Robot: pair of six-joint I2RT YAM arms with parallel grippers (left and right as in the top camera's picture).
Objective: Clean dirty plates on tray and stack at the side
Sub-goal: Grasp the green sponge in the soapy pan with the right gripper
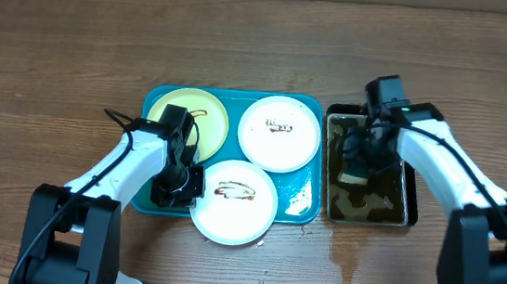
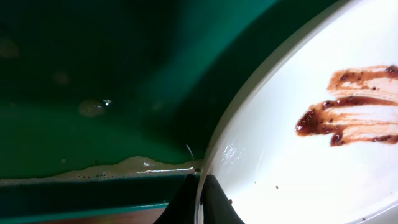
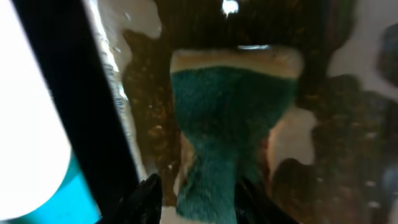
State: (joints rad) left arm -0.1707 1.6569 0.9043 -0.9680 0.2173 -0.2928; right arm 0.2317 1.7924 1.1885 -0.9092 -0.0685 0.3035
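Left gripper (image 1: 190, 183) clamped, wrist low; right gripper (image 1: 359, 164) part open (arm stretched forward)

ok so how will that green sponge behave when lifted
The green-and-tan sponge is probably soft and floppy, with a narrow waist. It sits in the black pan of murky brown water, so it is likely soaked, heavy for its size and drippy.

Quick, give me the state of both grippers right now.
Left gripper: closed, pinching the rim of the front white plate.
Right gripper: part open, at the sponge.
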